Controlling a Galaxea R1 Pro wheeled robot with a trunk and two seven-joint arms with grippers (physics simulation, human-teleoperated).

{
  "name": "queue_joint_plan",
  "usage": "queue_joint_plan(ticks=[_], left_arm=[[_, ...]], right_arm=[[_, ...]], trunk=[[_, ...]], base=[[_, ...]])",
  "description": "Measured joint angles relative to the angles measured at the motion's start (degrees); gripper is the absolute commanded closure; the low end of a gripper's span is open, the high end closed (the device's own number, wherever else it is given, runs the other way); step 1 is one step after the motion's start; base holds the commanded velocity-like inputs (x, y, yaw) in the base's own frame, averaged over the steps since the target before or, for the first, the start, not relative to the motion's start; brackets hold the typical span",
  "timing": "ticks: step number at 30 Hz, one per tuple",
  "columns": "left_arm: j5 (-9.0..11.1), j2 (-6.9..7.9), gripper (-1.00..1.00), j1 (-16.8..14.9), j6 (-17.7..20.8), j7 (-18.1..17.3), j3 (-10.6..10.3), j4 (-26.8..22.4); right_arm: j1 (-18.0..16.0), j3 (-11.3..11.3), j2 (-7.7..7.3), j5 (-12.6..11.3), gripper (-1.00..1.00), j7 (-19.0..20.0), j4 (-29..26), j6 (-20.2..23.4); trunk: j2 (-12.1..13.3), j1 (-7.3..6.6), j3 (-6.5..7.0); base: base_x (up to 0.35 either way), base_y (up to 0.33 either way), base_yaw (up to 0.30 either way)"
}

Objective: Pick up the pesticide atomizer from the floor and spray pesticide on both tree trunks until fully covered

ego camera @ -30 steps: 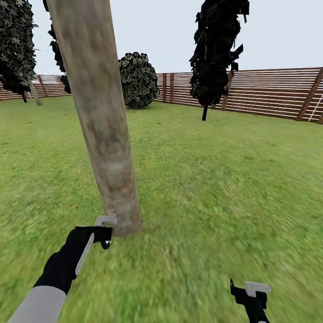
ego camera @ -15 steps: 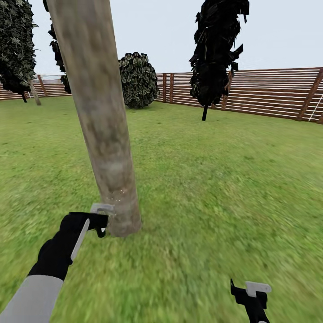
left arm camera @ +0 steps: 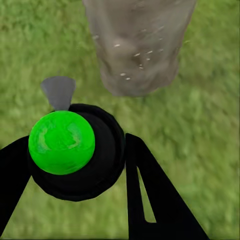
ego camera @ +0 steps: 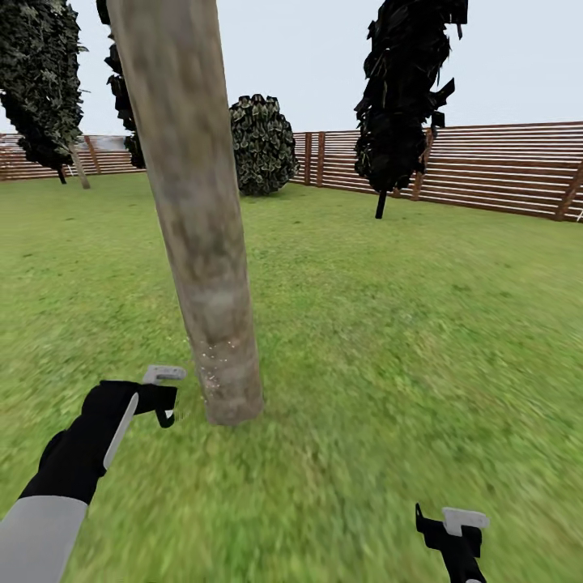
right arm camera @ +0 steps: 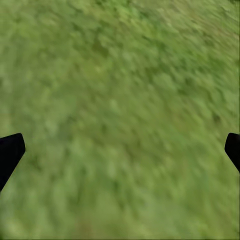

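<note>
Spraying was in hand: the left gripper clamped the bright green-capped pesticide atomizer, nozzle facing the speckled grey-beige tree trunk; next, higher bark needed coverage.

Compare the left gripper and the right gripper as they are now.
The left gripper is shut on the pesticide atomizer, whose top spot shows green; the right gripper holds nothing, its jaws spread wide over grass. The left one sits beside the base of the tree trunk, which carries pale specks; the right one hangs low, well away from it. Both are black.
</note>
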Motion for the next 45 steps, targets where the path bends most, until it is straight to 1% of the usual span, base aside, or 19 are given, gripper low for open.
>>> queue_joint_plan(ticks=[5, 9, 14, 17, 29, 42, 45], left_arm=[[0.12, -0.45, 1.0, -0.01, -0.18, 0.24, -0.1, 0.07], [0.21, -0.91, 1.0, -0.58, -0.19, 0.23, -0.41, -0.05], [0.13, -0.91, 1.0, -0.83, -0.2, 0.29, -0.35, -0.08], [0.15, -0.99, 1.0, -0.87, -0.18, 0.3, -0.34, -0.09], [0.14, -1.11, 1.0, -0.88, -0.11, 0.38, -0.26, -1.41], [0.13, -1.13, 1.0, -0.7, -0.11, 0.38, -0.36, -1.33], [0.03, -1.13, 1.0, -0.61, -0.11, 0.39, -0.34, -1.32]], right_arm=[[0.0, 0.01, 0.02, 0.0, -1.0, 0.0, 0.0, 0.0], [0.0, 0.01, -0.02, 0.01, -1.0, 0.0, 0.0, -0.02], [0.0, 0.01, 0.0, 0.01, -1.0, 0.0, 0.0, 0.0], [0.0, 0.01, -0.02, 0.02, -1.0, 0.0, 0.0, 0.0], [0.0, 0.01, 0.0, 0.03, -1.0, 0.0, 0.0, -0.01], [0.0, 0.01, 0.0, 0.09, -1.0, 0.02, 0.0, -0.02], [0.0, 0.01, 0.0, 0.08, -1.0, 0.02, 0.0, -0.02]], trunk=[[0.0, 0.0, 0.0], [0.0, 0.0, 0.0], [0.0, 0.0, 0.0], [0.0, 0.0, 0.0], [0.0, 0.0, 0.0], [0.0, 0.0, 0.0], [0.0, 0.0, 0.0]], base=[[0.198, -0.165, 0.058], [-0.118, -0.235, 0.001], [-0.209, -0.22, 0.0], [-0.033, -0.263, 0.0], [0.117, -0.274, 0.01], [0.125, -0.273, 0.251], [0.104, -0.273, 0.116]])
